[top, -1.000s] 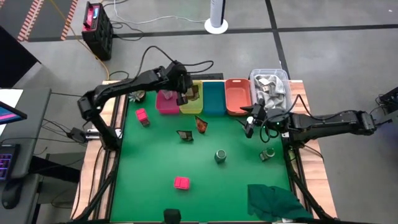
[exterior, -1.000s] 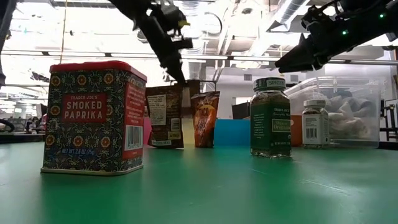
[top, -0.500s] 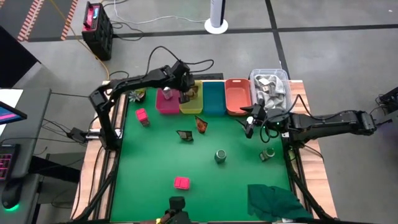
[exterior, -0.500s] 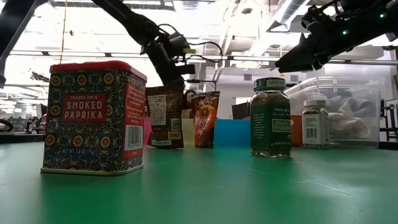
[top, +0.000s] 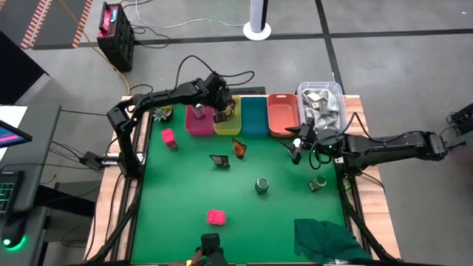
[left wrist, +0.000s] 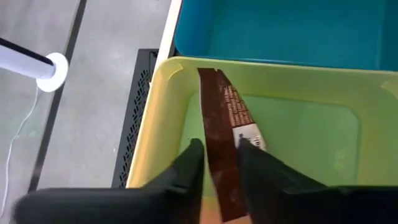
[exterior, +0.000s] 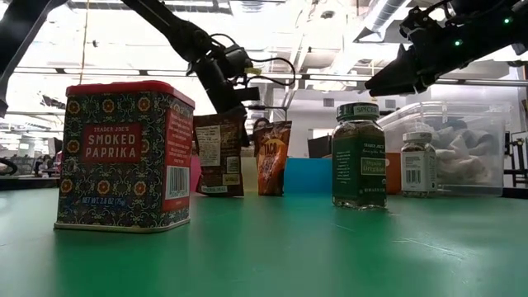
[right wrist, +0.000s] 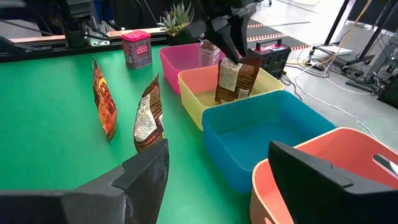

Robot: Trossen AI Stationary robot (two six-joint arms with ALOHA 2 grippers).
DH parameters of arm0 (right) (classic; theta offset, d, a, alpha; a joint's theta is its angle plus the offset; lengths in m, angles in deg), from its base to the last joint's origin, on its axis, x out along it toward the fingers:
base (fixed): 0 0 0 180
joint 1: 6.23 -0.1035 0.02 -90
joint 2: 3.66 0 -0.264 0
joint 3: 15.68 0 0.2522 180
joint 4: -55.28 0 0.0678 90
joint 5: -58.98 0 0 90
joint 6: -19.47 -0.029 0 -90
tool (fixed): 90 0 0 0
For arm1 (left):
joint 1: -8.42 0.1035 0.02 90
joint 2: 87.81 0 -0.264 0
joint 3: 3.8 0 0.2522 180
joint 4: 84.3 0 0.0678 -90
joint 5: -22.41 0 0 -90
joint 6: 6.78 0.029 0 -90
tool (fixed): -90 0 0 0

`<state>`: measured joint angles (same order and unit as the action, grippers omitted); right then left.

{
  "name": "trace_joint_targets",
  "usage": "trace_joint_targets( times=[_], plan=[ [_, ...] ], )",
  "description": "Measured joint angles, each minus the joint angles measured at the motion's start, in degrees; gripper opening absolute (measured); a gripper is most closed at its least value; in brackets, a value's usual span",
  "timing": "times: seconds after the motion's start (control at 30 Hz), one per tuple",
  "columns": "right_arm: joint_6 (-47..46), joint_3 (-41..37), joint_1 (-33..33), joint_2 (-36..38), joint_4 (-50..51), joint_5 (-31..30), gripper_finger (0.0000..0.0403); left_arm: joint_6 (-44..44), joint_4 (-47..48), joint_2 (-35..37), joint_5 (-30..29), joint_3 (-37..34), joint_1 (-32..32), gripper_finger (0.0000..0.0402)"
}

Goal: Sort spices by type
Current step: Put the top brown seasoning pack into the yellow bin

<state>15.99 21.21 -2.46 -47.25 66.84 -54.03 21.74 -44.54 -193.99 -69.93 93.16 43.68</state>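
Observation:
My left gripper (top: 219,112) is over the yellow bin (top: 229,127), opening to let go of an orange-brown packet (right wrist: 236,79) that reaches down into that bin. My right gripper (top: 295,148) hovers open above the table, beside the orange bin (top: 281,115), touching nothing. Two more packets (top: 219,160) (top: 239,147) stand on the green mat. A green-lidded jar (top: 261,185) and a white-capped jar (top: 318,182) stand upright. One pink box (top: 168,138) sits near the pink bin (top: 198,122). Another pink box (top: 215,216) sits toward the near edge. My left gripper is letting go of the packet between its two fingers (left wrist: 188,163), on its upper part (left wrist: 219,134). The fingers come from above, pointing down into the yellow bin. The packet hangs below them with its lower end (right wrist: 231,94) inside the bin; whether it touches the floor I cannot tell.
Four bins stand in a row along the far edge: pink, yellow, blue (top: 254,117), orange. A clear tub (top: 322,103) with items sits at the far right corner. A dark green cloth (top: 325,240) lies at the near right corner. A small plant (top: 162,113) stands far left.
The left arm's elbow has swung out toward the table's far left while its gripper has stayed over the yellow bin, and is now opening to let go of the packet. The right arm has kept still.

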Motion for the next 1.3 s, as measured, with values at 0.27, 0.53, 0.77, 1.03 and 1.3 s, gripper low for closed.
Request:
trace_joint_targets(
  times=[0.27,0.53,0.77,1.03,1.3],
  plan=[
    [-0.1,0.0,0.0,0.0,0.01,0.02,0.0301,-3.11,2.53,0.51,-5.48,2.8,-1.21,0.021],
    [-0.34,0.0,0.11,-0.02,1.27,0.04,0.0301,-1.39,11.24,0.65,-4.94,13.69,-4.41,0.0235],
    [-1.02,0.0,0.52,0.0,1.9,0.07,0.0301,0.45,21.66,0.69,5.56,15.81,-10.81,0.0235],
    [-1.03,0.0,0.5,0.0,1.8,0.07,0.0301,1.17,22.41,0.6,9.61,12.08,-18.26,0.0235],
    [-1.03,0.0,0.5,0.0,1.73,0.04,0.0301,0.54,18.62,0.19,11.52,9.46,-18.84,0.0235]
  ],
)
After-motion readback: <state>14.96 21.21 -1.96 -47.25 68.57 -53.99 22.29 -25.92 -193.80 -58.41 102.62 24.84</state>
